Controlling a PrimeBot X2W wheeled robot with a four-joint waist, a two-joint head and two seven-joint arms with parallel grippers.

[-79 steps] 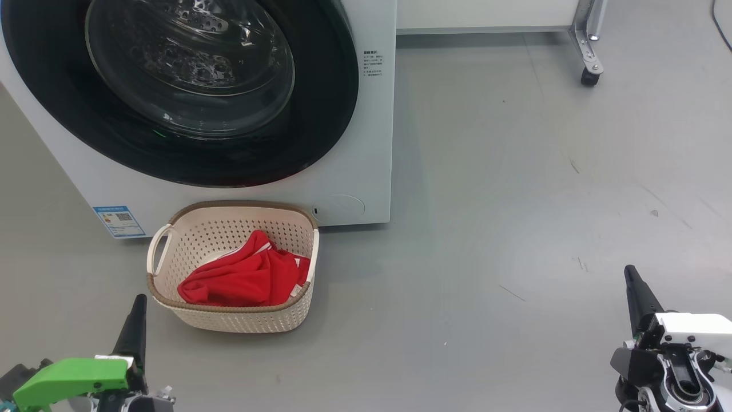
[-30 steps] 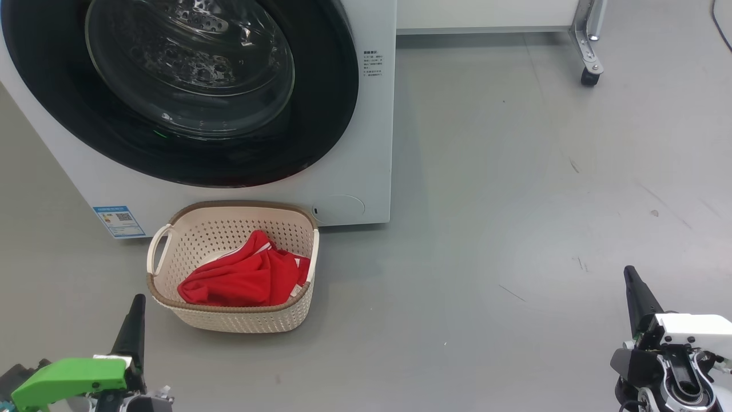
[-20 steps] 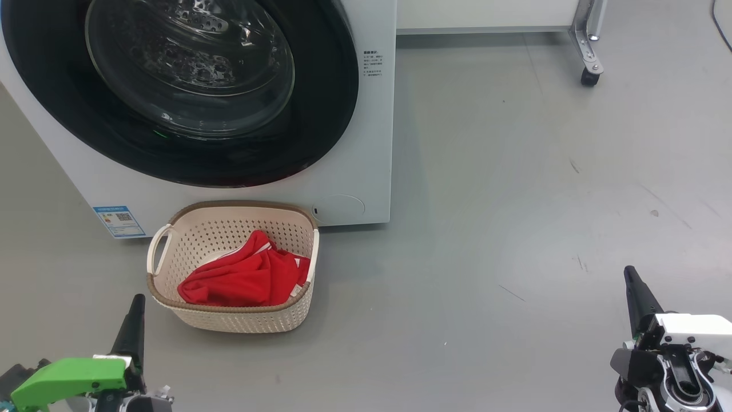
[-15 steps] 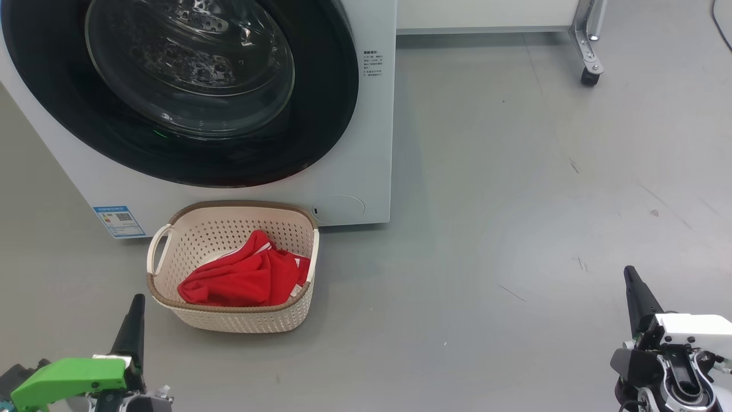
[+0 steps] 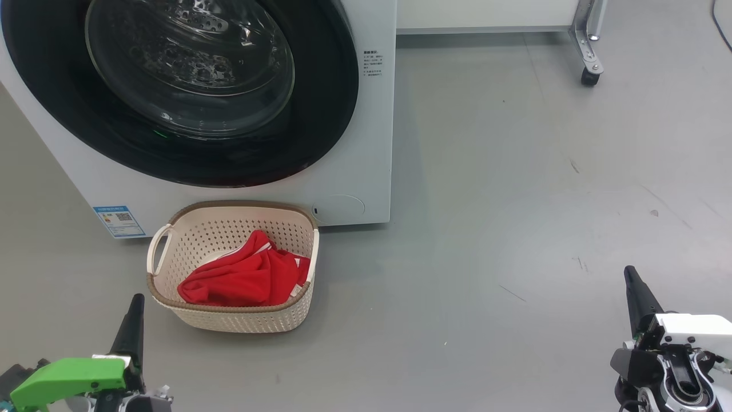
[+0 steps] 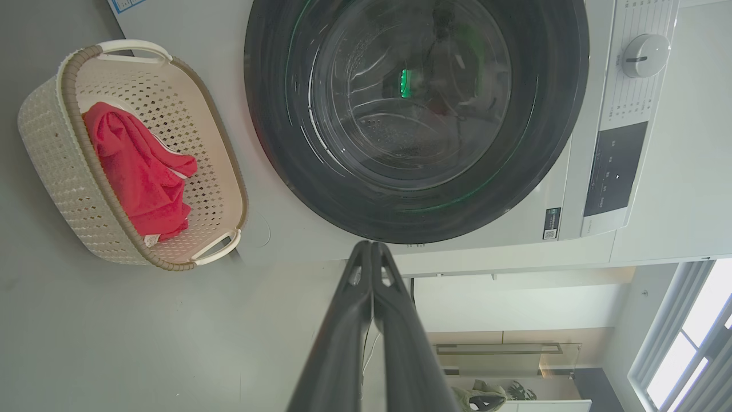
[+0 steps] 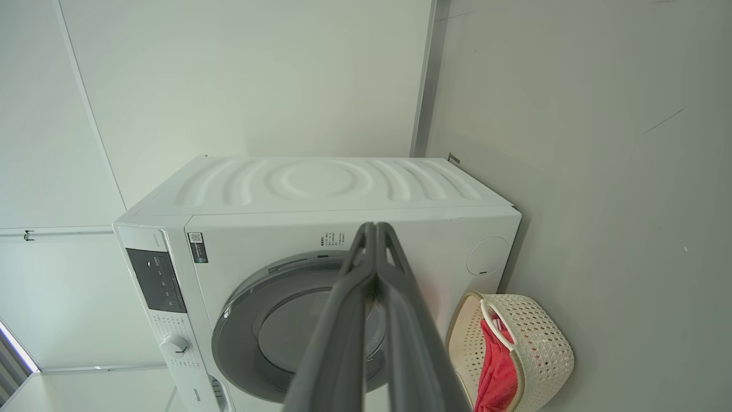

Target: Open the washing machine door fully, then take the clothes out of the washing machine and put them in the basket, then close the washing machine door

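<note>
Across the upper left of the head view, the door (image 5: 183, 97) is seen lying flush in the front of the machine (image 5: 366, 143). It is judged shut, as no gap is shown at the ring. Just below it, at centre left, the basket (image 5: 229, 323) is set against the machine's foot, its long axis running across the frame. The clothes (image 5: 243, 280) are heaped inside it, and nothing red is made out behind the glass bowl.

At the lower left corner the left claw (image 5: 137, 300) is parked low and pressed together on nothing. That is confirmed in its wrist view, where the two fingers (image 6: 343, 326) meet at the tip. At the lower right the right claw (image 5: 629, 272) is likewise closed and empty, well apart from everything.

From the left claw, basket and door lie up-frame and slightly right, so that arm is clearly the nearer one. All three steps are judged done. Should the latch need a last push, it would best be given by the left.
</note>
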